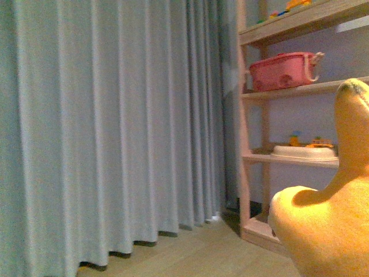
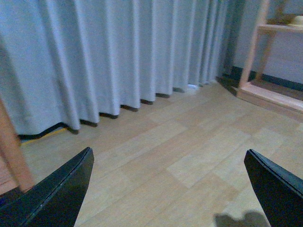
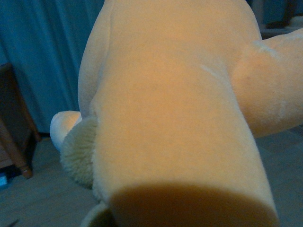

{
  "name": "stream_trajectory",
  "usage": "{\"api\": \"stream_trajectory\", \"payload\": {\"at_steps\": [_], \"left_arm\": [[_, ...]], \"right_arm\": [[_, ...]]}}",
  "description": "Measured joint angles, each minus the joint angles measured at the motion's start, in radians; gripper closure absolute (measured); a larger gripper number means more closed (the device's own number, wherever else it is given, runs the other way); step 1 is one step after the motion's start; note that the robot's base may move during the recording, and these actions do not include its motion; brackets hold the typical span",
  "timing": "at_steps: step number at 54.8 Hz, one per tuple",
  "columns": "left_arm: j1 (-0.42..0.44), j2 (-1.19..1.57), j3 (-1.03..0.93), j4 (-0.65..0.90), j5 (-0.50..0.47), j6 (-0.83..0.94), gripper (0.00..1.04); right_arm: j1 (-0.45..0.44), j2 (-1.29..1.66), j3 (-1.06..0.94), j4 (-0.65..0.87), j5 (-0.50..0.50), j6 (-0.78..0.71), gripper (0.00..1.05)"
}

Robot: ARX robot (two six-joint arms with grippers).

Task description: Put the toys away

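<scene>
The orange-yellow plush animal point(image 1: 331, 225) fills the front view's lower right, held up off the floor, one pointed limb with a dark tip rising at the right edge. In the right wrist view the plush animal point(image 3: 175, 109) fills almost the whole picture and hides my right gripper's fingers, which are shut on it. My left gripper point(image 2: 168, 163) hangs low over the wooden floor, open, its two dark fingertips point(image 2: 71, 182) far apart with only floorboards between them.
A wooden shelf unit point(image 1: 253, 156) stands at the right, a pink plastic basket point(image 1: 283, 71) on an upper shelf and a white tray point(image 1: 304, 152) with small toys below it. A long grey curtain point(image 1: 109, 127) covers the left. A wooden leg point(image 2: 12, 151) stands near the left gripper.
</scene>
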Motion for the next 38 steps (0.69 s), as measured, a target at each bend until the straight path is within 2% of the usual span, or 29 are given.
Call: {"api": "stream_trajectory", "payload": {"at_steps": [38], "left_arm": [[0.000,0.000,0.000,0.000,-0.002,0.000,0.06]], "right_arm": [[0.000,0.000,0.000,0.000,-0.001,0.000,0.84]]}}
